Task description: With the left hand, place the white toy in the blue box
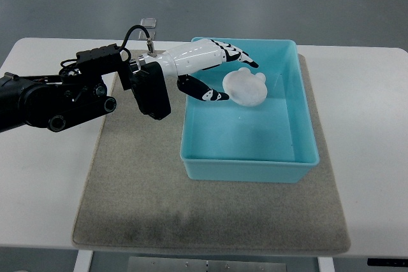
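A grey mat (140,183) lies on a white table (370,157).

A white table (366,157) carries the scene, its top reaching the left and right picture edges. A grey-beige mat (134,189) lies flat on it, covering the middle and running to the table's near edge. The blue box (248,167) stands on the mat, toward the mat's right side, leaving a narrow strip of mat to the box's right.

Toy (244,87) in box (299,119) on mat (140,183), hand (213,68) at its left.
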